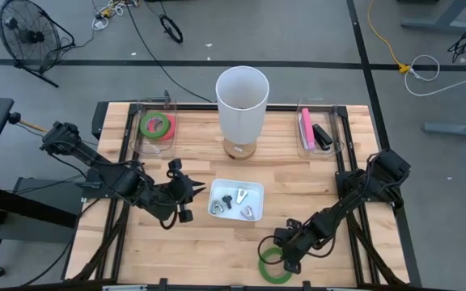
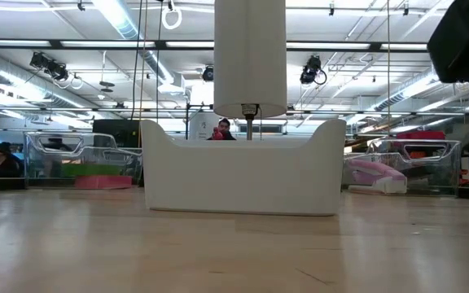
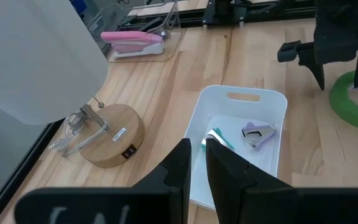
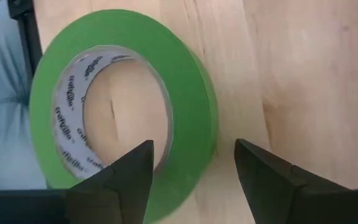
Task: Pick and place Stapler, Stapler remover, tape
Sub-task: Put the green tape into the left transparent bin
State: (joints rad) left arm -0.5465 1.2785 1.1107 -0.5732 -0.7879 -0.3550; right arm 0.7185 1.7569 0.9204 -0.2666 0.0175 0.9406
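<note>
A green tape roll [image 1: 274, 266] lies flat on the table near the front edge; it also shows in the right wrist view [image 4: 185, 81] and the left wrist view [image 3: 352, 102]. My right gripper [image 1: 288, 254] is open just above it, one finger over the roll's hole and the other outside its wall [image 4: 194, 130]. My left gripper [image 1: 191, 189] is slightly open and empty, just left of the white tray [image 1: 253, 187]. The tray holds a purple staple remover [image 3: 258, 133] and other small pieces. A pink stapler [image 1: 306, 128] and a black one [image 1: 322, 136] lie in the far right clear bin.
A lamp with a white shade [image 1: 242, 99] and a wooden base [image 3: 112, 135] stands at the middle back. The far left clear bin holds another green tape roll [image 1: 157, 124]. In the low view the tray [image 2: 243, 175] stands in front of the lamp.
</note>
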